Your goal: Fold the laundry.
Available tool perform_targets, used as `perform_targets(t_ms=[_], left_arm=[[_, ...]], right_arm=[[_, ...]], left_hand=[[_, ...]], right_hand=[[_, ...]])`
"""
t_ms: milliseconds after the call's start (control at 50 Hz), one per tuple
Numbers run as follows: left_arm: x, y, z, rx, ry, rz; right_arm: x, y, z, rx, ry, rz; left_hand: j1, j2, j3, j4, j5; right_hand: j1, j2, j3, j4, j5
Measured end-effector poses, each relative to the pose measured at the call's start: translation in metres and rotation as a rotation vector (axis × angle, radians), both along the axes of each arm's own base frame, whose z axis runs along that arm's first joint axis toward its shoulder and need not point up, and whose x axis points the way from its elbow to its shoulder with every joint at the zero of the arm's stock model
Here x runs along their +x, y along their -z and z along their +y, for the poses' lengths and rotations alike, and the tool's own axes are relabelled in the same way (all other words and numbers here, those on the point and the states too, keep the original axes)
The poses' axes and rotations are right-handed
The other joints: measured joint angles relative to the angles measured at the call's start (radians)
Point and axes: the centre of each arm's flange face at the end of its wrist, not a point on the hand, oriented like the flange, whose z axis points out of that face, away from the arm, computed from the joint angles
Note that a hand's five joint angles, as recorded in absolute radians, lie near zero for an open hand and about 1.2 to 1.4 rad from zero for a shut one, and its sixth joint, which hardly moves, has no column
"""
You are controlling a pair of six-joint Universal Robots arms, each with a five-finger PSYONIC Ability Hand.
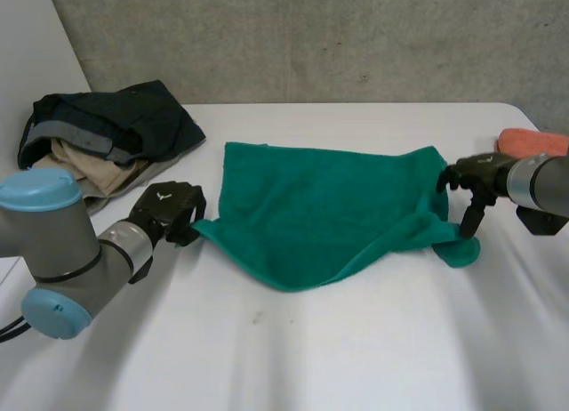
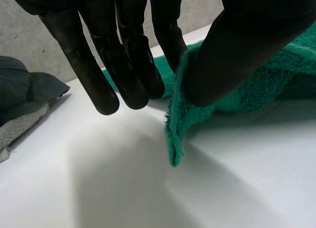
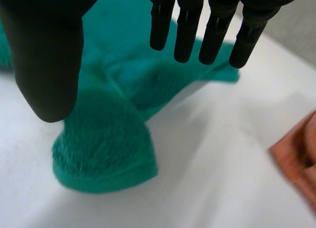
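Head view: green towel [image 1: 329, 206] on table [image 1: 356, 358]

Soft, even light, white table [image 1: 293, 358] bright, grey wall [image 1: 356, 37] dimmer, faint shadow beneath the green towel's [image 1: 311, 206] raised edge

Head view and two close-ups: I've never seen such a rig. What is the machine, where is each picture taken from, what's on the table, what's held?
A robot with two arms, each ending in a black hand. The head view looks down on the white table from between the arms; each close-up comes from a camera on a wrist, looking along that palm. A green towel lies in the middle, a pile of dark and beige clothes far left, an orange cloth far right. The left hand pinches a towel corner between thumb and fingers. The right hand hangs open over the opposite, folded-over corner, holding nothing.
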Motion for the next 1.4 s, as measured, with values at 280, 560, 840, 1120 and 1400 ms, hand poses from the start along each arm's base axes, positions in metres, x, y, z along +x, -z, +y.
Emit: perform_targets(t_ms=[280,560,840,1120,1400], left_arm=[[0.000,-0.016,-0.008,-0.048,-0.009,0.002],[0.019,-0.177,0.018,-0.362,-0.059,-0.016],[0.032,-0.208,0.057,-0.404,-0.028,-0.244],[-0.011,-0.159,-0.053,-0.513,-0.053,-0.358],[-0.023,-0.286,-0.075,-1.142,-0.274,0.108]], right_arm=[[0.003,0.018,0.001,0.140,-0.025,-0.122],[-0.026,-0.132,0.054,-0.300,-0.052,-0.018],[-0.032,-0.160,0.106,-0.465,-0.148,0.224],[0.000,-0.106,0.006,-0.663,-0.020,0.354],[0.024,-0.201,-0.021,-1.416,0.235,-0.154]], left_hand=[[0.000,0.000,0.000,0.000,0.000],[0.000,0.005,0.005,0.001,0.000],[0.000,0.005,0.005,0.004,0.000],[0.000,0.006,0.006,0.005,0.000],[0.000,0.006,0.006,0.005,0.004]], right_hand=[[0.708,0.727,0.757,0.790,0.781],[0.708,0.727,0.761,0.797,0.781],[0.708,0.727,0.765,0.798,0.781],[0.708,0.727,0.768,0.801,0.781],[0.708,0.727,0.768,0.802,0.790]])
